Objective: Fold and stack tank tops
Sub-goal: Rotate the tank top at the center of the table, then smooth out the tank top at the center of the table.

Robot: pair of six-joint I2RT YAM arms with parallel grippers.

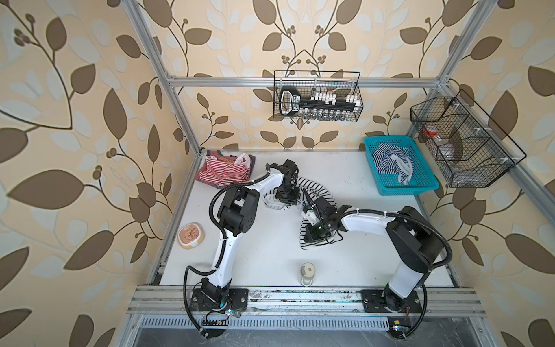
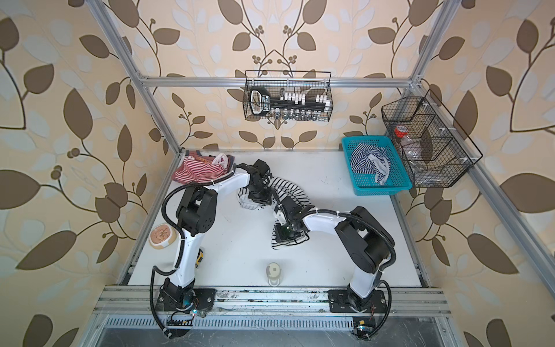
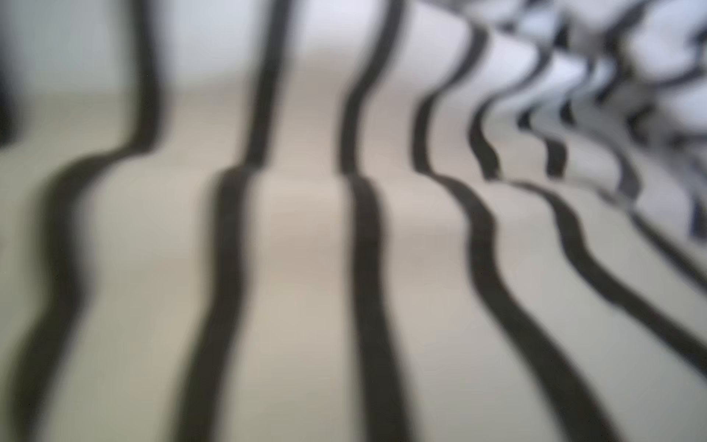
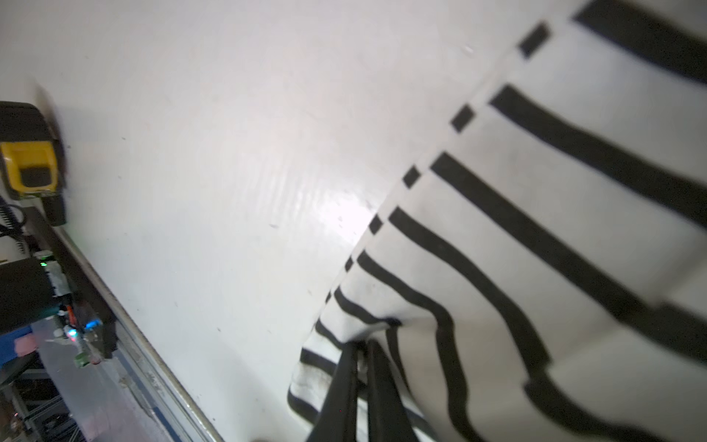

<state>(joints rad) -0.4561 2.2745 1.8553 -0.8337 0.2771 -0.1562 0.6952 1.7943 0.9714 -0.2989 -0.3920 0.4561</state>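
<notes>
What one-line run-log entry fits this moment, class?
black-striped tank top: bunched mid-table | right gripper: shut on it | left gripper: over it, grip unclear | red-and-white top: far-left corner | navy-striped top: in blue basket

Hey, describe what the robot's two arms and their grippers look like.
The left arm and right arm match: curved white link shells, chunky black joints, black base plates, and a ribbed black cable hose running alongside, fastened with white zip ties. The right gripper has thin, flat black fingers.

Bright light; black-striped tank top blurred only in the left wrist view.
</notes>
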